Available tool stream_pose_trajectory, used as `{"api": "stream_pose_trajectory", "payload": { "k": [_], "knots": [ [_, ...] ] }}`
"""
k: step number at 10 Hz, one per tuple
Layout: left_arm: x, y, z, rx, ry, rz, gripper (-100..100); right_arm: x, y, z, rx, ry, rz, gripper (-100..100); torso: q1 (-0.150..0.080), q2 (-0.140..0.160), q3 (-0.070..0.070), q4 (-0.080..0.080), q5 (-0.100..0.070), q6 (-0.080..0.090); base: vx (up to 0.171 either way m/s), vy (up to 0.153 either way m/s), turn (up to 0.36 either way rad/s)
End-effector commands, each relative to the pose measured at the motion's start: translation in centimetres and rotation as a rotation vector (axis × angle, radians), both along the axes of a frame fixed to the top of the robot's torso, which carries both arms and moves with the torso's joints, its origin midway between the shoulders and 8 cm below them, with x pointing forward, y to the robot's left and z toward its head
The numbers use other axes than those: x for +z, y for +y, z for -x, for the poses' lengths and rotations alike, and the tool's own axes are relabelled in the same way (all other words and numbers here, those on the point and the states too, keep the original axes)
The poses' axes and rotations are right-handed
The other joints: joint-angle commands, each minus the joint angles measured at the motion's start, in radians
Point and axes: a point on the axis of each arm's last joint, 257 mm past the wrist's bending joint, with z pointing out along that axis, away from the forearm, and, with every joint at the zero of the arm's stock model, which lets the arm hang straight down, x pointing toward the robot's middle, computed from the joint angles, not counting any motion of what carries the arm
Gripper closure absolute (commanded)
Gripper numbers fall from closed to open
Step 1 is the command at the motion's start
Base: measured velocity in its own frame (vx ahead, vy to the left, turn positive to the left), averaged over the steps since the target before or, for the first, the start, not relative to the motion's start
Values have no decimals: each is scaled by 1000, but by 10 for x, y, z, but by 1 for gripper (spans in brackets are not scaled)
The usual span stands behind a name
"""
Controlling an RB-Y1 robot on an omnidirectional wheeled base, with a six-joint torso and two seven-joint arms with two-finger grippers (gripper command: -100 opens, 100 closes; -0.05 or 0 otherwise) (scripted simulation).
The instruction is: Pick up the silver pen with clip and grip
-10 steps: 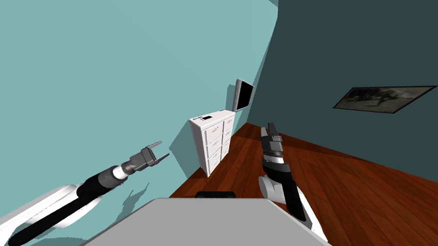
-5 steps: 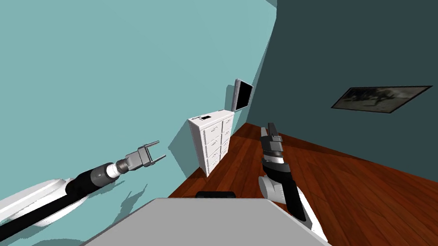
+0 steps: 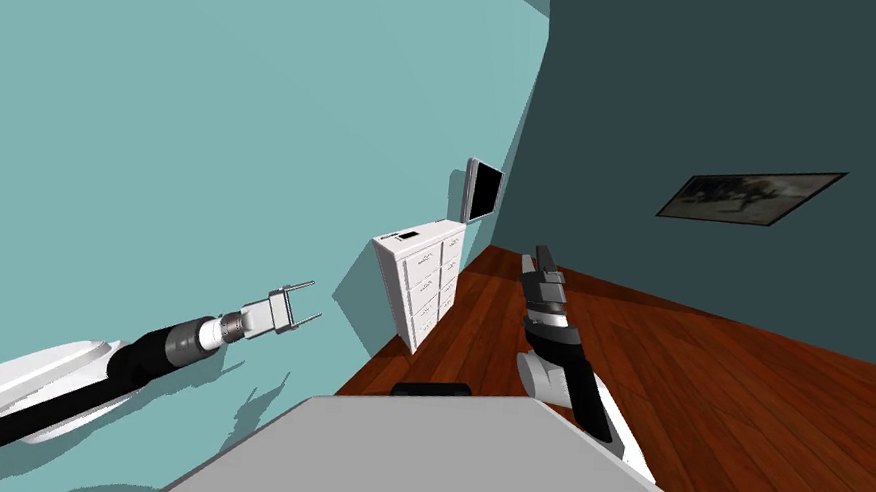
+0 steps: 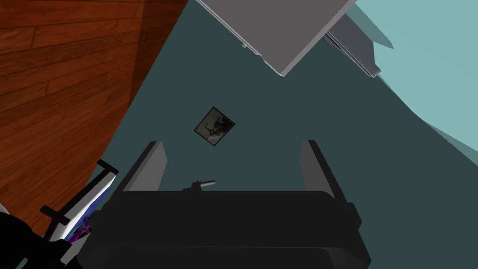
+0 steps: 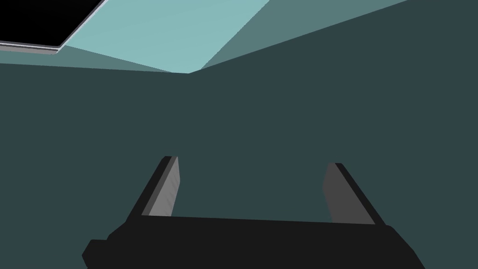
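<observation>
Pen: can't tell where it lies or how it sits relative to either gripper's fingers.
Dresser [image 3: 422,287]: white, mid-frame against the teal wall [image 3: 188,113]; small dark item [image 3: 408,236] on top, too small to identify.
Left gripper [image 3: 312,302]: lower left of the dresser, by the teal wall; fingers spread, nothing between them.
Right gripper [image 3: 535,255]: just right of the dresser, over the wood floor [image 3: 714,385]; fingers spread, nothing between them.
</observation>
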Motion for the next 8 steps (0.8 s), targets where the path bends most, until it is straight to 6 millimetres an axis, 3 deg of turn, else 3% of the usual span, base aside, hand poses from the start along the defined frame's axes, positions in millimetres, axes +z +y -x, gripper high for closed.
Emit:
{"api": "stream_pose_trajectory", "payload": {
  "k": [1, 2, 4, 5, 7, 8],
  "knots": [
    [1, 2, 1, -18, -22, -50, -100, 0, 0, 0, 0, 0, 0, 0, 0, 0, 0, 0, 0, 0, 3, -22, 6],
    [0, 16, 3, -43, -21, -141, -100, 0, 0, 0, 0, 0, 0, 0, 1, 0, 0, 0, 0, 0, 8, -38, -38],
    [2, 15, 2, -69, -50, -199, -100, 0, 0, 0, 0, 0, 0, 0, 0, -1, 0, 0, 0, 0, 11, -30, -7],
    [1, 29, 4, -96, -47, -286, -100, 0, 0, 0, 0, 0, 0, 0, 0, 0, 0, 0, 0, 0, 22, -43, -38],
    [4, 29, 2, -126, -78, -345, -100, 0, 0, 0, 0, 0, 0, 0, -1, -1, -1, 0, 0, 0, 13, -30, -12],
    [4, 42, 4, -157, -71, -428, -100, 0, 0, 0, 0, 0, 0, 0, 1, -1, 0, 0, 0, 0, 21, -52, -39]
  ]
}}
